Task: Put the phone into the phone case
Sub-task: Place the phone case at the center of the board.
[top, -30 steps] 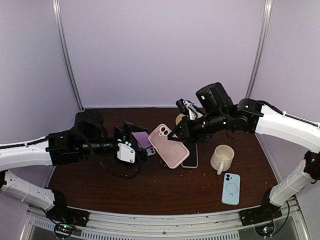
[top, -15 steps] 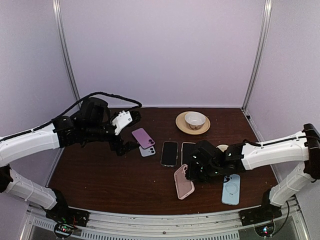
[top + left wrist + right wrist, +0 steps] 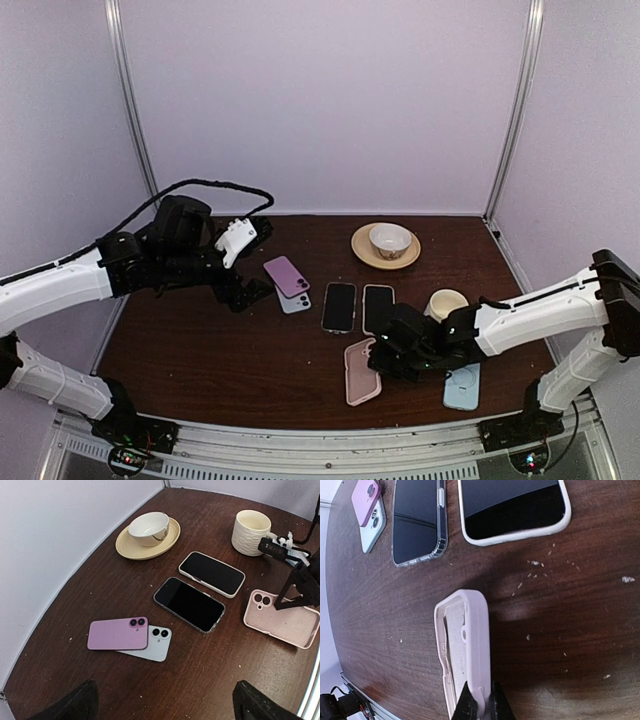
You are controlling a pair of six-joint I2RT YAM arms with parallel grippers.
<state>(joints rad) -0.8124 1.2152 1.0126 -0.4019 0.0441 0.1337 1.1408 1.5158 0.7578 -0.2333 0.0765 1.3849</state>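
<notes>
The pink phone case (image 3: 360, 372) rests on the table near the front, hollow side up. My right gripper (image 3: 388, 350) is shut on its side wall near one end; the right wrist view shows the fingertips pinching the case (image 3: 465, 645) at the rim, gripper (image 3: 482, 702). A purple phone (image 3: 286, 275) lies face down, overlapping a white phone (image 3: 298, 302). My left gripper (image 3: 245, 292) hovers left of them, open and empty. In the left wrist view the purple phone (image 3: 117, 634) lies ahead of the gripper (image 3: 165, 712), the case (image 3: 282, 620) at right.
A black phone in a clear case (image 3: 339, 306) and a phone in a white case (image 3: 377, 308) lie side by side mid-table. A cream mug (image 3: 445, 303) stands right of them. A bowl on a saucer (image 3: 388, 240) sits at the back, a light blue case (image 3: 462, 388) front right.
My right arm has brought the pink case down from the air over mid-table to the front of the table. My left arm pulled back to the left and its jaws stayed wide open.
</notes>
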